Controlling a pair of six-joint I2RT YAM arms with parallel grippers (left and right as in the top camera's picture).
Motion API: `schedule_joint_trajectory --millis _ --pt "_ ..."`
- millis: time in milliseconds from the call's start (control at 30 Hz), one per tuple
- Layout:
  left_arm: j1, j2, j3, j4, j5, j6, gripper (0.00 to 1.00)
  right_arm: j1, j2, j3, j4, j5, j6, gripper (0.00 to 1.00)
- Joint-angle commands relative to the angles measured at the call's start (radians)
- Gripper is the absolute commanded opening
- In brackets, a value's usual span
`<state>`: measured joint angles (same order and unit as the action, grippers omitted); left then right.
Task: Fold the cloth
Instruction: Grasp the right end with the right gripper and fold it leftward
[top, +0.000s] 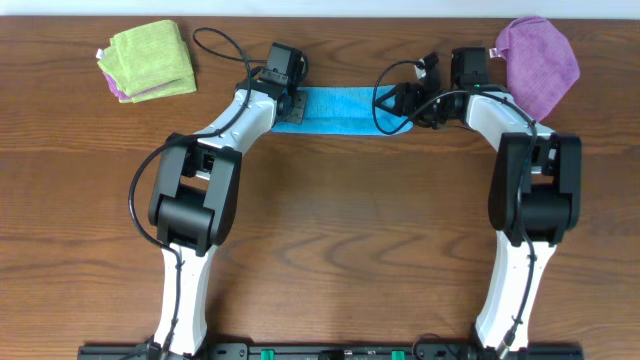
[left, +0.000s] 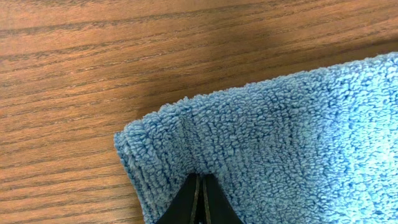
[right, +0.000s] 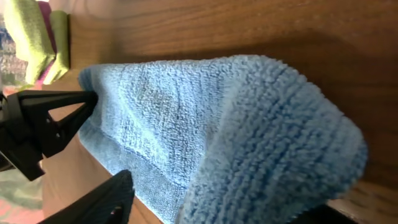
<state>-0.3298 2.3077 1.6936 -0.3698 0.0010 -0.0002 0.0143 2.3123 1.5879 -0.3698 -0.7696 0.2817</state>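
The sky-blue cloth (top: 335, 110) lies as a narrow strip on the wooden table at the back middle, between my two grippers. My left gripper (top: 290, 102) sits at its left end. In the left wrist view its fingers (left: 200, 199) are pressed together on the cloth (left: 280, 143) near a corner, and a small ridge runs up from the tips. My right gripper (top: 392, 105) is at the right end. In the right wrist view its fingers (right: 230, 208) stand wide apart, with a thick raised fold of the cloth (right: 273, 137) between them.
A lime-green folded cloth (top: 150, 60) lies at the back left, with something purple under it. A purple cloth (top: 538, 62) lies at the back right, close behind my right arm. The left gripper's black fingers (right: 56, 118) show at the cloth's far end.
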Motion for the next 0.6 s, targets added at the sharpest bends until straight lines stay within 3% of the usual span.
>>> schedule_joint_trajectory --millis 0,33,133,167,400,567 --pt "-0.004 0.044 -0.051 -0.034 0.045 -0.008 0.06 0.000 0.103 -0.061 -0.042 0.127 0.017 0.61" --pt "-0.004 0.044 -0.051 -0.034 0.045 -0.008 0.06 -0.003 0.103 -0.061 -0.043 0.133 0.017 0.54" --pt "-0.004 0.044 -0.051 -0.034 0.045 -0.008 0.06 -0.019 0.103 -0.060 -0.042 0.138 0.017 0.10" --pt "-0.004 0.044 -0.051 -0.034 0.045 -0.008 0.06 -0.024 0.103 -0.058 -0.042 0.138 0.018 0.02" --pt "-0.004 0.044 -0.051 -0.045 0.045 -0.023 0.06 -0.034 0.100 0.011 -0.092 0.118 0.025 0.02" --pt "-0.004 0.044 -0.051 -0.045 0.052 -0.041 0.06 -0.019 0.097 0.161 -0.220 0.095 0.006 0.01"
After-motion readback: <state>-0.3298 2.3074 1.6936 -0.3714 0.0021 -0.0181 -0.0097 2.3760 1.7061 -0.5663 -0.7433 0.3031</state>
